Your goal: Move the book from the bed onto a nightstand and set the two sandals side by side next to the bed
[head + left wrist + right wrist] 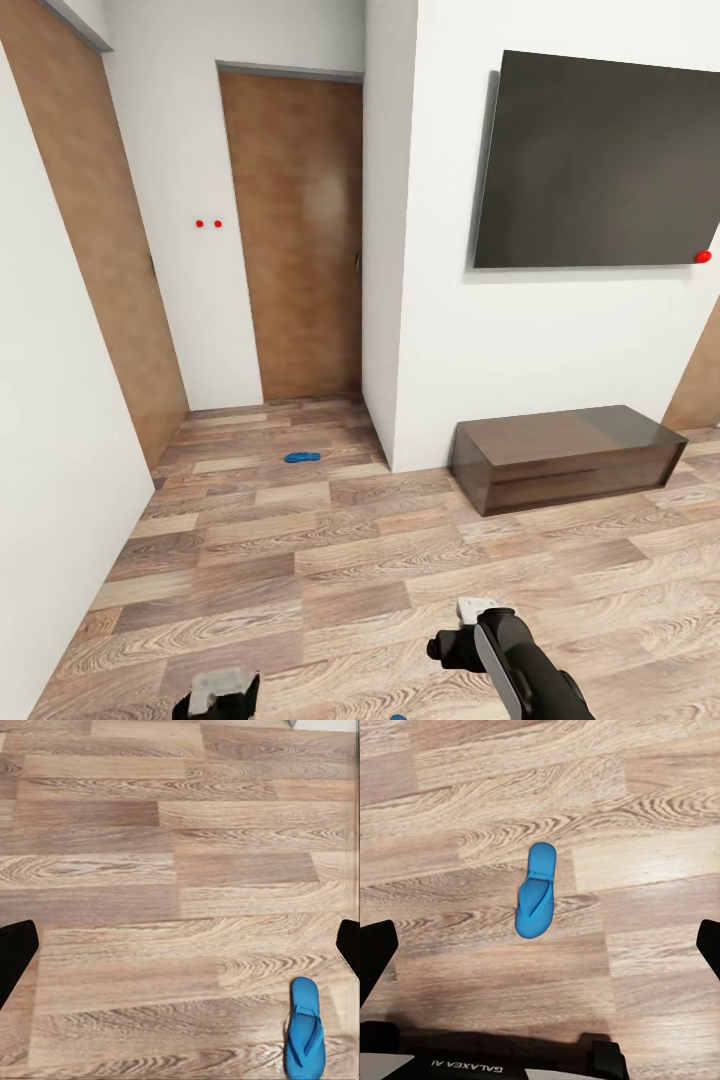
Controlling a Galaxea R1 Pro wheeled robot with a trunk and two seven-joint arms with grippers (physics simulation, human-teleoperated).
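Note:
One bright blue sandal (pixel 302 457) lies on the wood floor far ahead, in front of a closed door. A second sandal (pixel 537 891) lies flat on the planks just in front of my base, and its blue tip (pixel 398 717) peeks in at the lower edge of the head view. My left gripper (pixel 222 690) is open above the floor, and the near sandal (pixel 304 1027) lies off to one side of its fingers (pixel 15 956). My right gripper (pixel 465 625) hangs open over that sandal, fingers (pixel 375 952) wide apart and empty. The bed, the book and the nightstand are out of view.
A wooden door (pixel 295 230) closes off a short alcove ahead. A white wall corner (pixel 400 300) juts out beside it. A dark screen (pixel 600 165) hangs on the right wall above a low dark-brown cabinet (pixel 565 455). A white wall (pixel 50 420) runs along the left.

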